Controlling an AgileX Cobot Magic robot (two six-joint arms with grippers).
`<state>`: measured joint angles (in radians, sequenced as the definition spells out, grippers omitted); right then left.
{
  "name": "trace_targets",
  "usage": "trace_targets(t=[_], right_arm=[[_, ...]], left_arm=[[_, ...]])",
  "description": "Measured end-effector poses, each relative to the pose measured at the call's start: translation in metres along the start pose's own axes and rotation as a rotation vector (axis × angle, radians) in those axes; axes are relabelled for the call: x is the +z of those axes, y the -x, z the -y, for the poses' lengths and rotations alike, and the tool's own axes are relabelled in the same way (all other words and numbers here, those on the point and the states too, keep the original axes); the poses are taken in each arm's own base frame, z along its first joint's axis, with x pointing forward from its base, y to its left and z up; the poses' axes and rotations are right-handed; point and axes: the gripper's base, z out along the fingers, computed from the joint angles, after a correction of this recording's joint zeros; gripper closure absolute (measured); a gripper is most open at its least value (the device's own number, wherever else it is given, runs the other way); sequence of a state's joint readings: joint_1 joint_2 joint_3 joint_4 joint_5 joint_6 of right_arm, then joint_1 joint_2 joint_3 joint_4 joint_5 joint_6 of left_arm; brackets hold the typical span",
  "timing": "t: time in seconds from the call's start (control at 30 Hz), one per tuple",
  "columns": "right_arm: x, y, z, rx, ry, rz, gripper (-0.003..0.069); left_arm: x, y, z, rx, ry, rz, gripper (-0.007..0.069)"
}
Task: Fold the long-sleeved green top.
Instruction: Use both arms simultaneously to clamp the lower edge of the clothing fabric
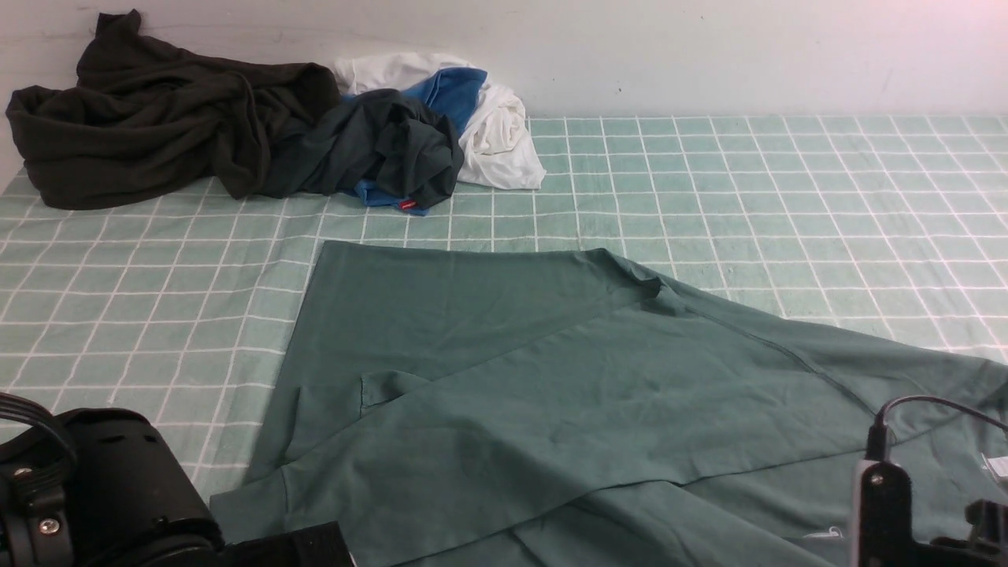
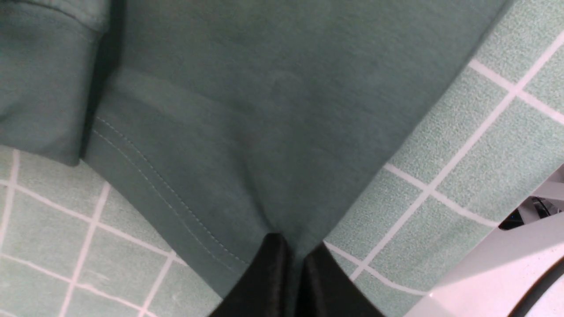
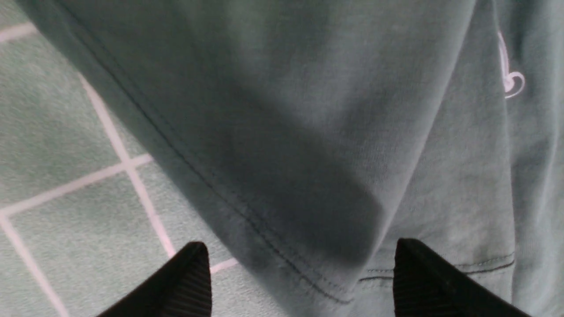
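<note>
One green long-sleeved top [image 1: 551,378] lies spread on the checked tablecloth [image 1: 787,181]. It covers the near half of the surface from left of centre to the right edge. Its long axis runs roughly crosswise, slanting from the far left towards the near right. One sleeve is folded diagonally over the body, with its ribbed cuff [image 1: 248,504] at the near-left end. At the near-right end sit one small white outline logo [image 1: 827,534] and one white label [image 1: 996,466]. No letters can be read on either.

At the far-left corner is one heap of four pieces, told apart by colour:
- a dark olive-black garment [image 1: 142,118]
- a dark teal garment [image 1: 378,146] with a red tag [image 1: 407,205], its print too small to read
- a blue piece [image 1: 453,90]
- a white garment [image 1: 496,134]

There are two arms. In its wrist view the left gripper [image 2: 288,281] has its jaws pressed together, pinching the top's stitched edge at the near-left, and the cloth puckers towards them. The right gripper [image 3: 304,281] has its fingers spread wide above the top's seamed edge, close to the logo, and holds nothing.
</note>
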<state>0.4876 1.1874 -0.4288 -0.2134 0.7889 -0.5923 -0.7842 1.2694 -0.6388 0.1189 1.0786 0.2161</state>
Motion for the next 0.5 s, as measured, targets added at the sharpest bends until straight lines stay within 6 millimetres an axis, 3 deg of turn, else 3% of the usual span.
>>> trace_targets(t=[0.17, 0.3, 0.33, 0.47, 0.5], right_arm=[[0.021, 0.006, 0.004, -0.060, 0.025, -0.049, 0.0155], [0.022, 0.008, 0.005, -0.064, 0.035, -0.063, 0.0218], [0.021, 0.009, 0.007, -0.066, 0.030, -0.062, 0.0304], [0.014, 0.011, 0.013, -0.076, 0.007, -0.066, 0.0483], [0.008, 0.013, 0.018, -0.073, -0.009, -0.063, 0.0560]], left_arm=[[0.000, 0.000, 0.000, -0.001, 0.002, 0.005, 0.0618], [0.000, 0.000, -0.001, 0.000, 0.004, 0.005, 0.0618], [0.000, 0.000, -0.001, 0.003, 0.010, 0.005, 0.0618], [-0.008, 0.004, -0.005, -0.001, 0.038, 0.008, 0.0618], [-0.014, 0.006, -0.009, -0.014, 0.055, 0.013, 0.0618]])
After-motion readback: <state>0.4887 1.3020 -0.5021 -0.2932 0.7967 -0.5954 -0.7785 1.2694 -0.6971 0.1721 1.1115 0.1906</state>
